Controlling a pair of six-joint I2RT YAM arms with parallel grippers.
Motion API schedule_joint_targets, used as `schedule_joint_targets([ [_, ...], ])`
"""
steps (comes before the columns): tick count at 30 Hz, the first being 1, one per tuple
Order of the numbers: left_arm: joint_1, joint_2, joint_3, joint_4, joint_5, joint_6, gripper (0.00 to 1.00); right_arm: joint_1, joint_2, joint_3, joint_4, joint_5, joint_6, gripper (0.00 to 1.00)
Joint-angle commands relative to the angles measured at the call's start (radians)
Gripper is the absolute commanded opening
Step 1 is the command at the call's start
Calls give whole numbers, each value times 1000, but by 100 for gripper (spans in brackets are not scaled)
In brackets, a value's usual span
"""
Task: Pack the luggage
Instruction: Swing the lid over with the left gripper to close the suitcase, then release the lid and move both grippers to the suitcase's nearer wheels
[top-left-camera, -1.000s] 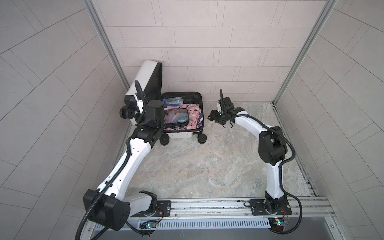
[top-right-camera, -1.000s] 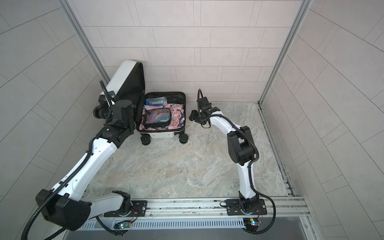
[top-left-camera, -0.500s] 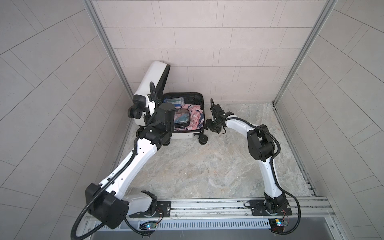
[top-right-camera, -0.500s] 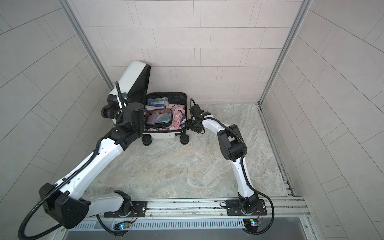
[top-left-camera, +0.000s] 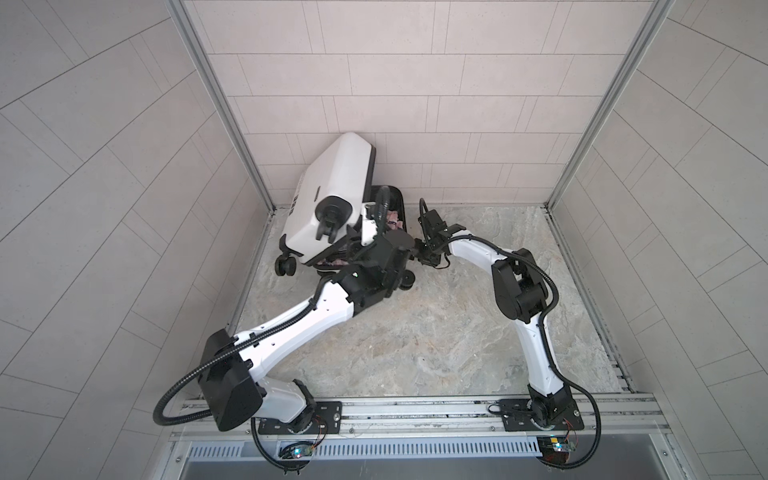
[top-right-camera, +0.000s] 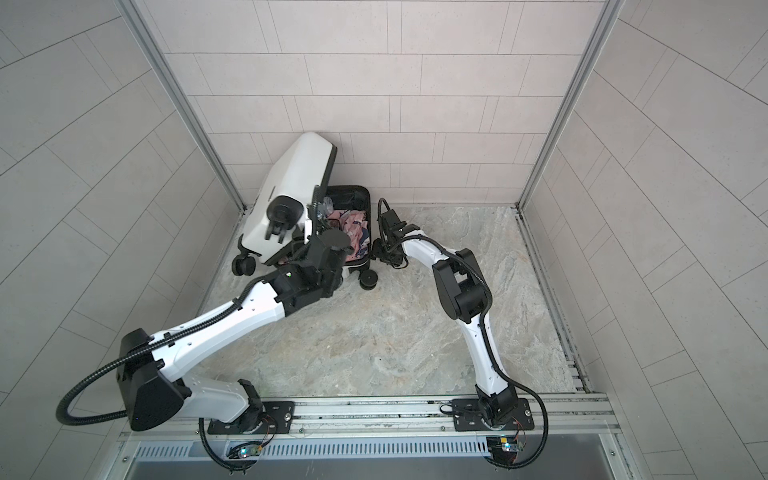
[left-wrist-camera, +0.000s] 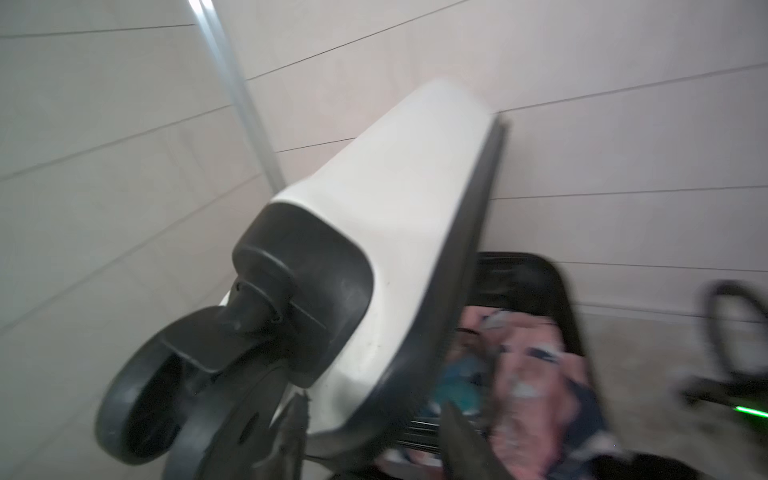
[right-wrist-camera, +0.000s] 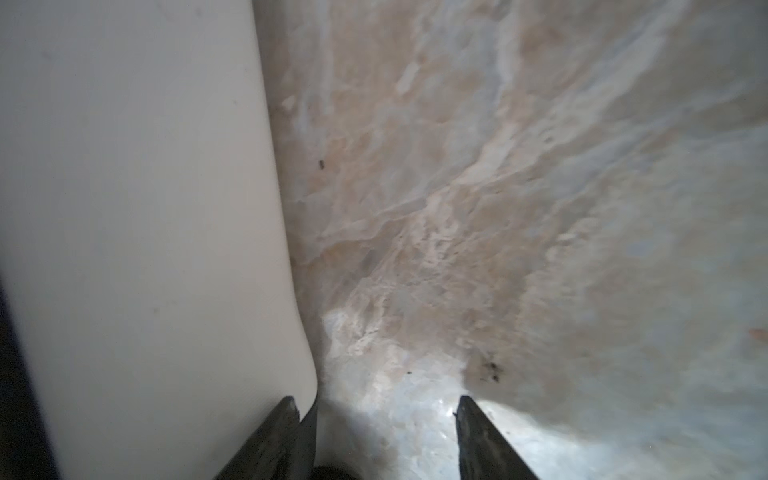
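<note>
The luggage is a white hard-shell suitcase at the back left corner. Its lid tilts over the black-lined base. Pink patterned clothes lie in the base and also show in the left wrist view as clothes. My left gripper is open at the lid's front corner, with the lid's black rim between its spread fingers. It sits under its wrist in a top view, left gripper. My right gripper is open, low beside the base's right side wall, one finger against the shell.
Tiled walls stand close behind and to the left of the suitcase, with a metal corner post. Black spinner wheels stick out at the front. Marble floor stretches to the arm rail.
The lid has swung from upright at the left wall to tilting over the base, my left arm following it rightward. The left jaws have spread apart. My right gripper moved in against the base's side.
</note>
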Motion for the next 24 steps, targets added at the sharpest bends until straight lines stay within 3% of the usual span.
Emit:
schedule_joint_targets([
  [1, -126, 17, 76, 140, 64, -124, 84, 62, -10, -27, 128, -128, 30, 63],
  [2, -154, 27, 88, 140, 61, -121, 97, 57, -19, -42, 138, -130, 35, 64],
  [3, -187, 41, 101, 144, 58, -112, 100, 50, -28, -58, 151, -135, 37, 64],
  [7, -270, 77, 149, 168, 50, -53, 100, 33, -65, -109, 179, -145, 42, 64],
  [14, -266, 9, 144, 230, 22, 112, 100, 17, -133, -194, 213, -151, 38, 66],
  [18, -188, -87, 118, 103, 67, 47, 100, 2, -186, -248, 224, -154, 34, 70],
  [24, 58, -254, 73, -219, 299, -168, 100, -7, -313, -337, 210, -134, -5, 79],
])
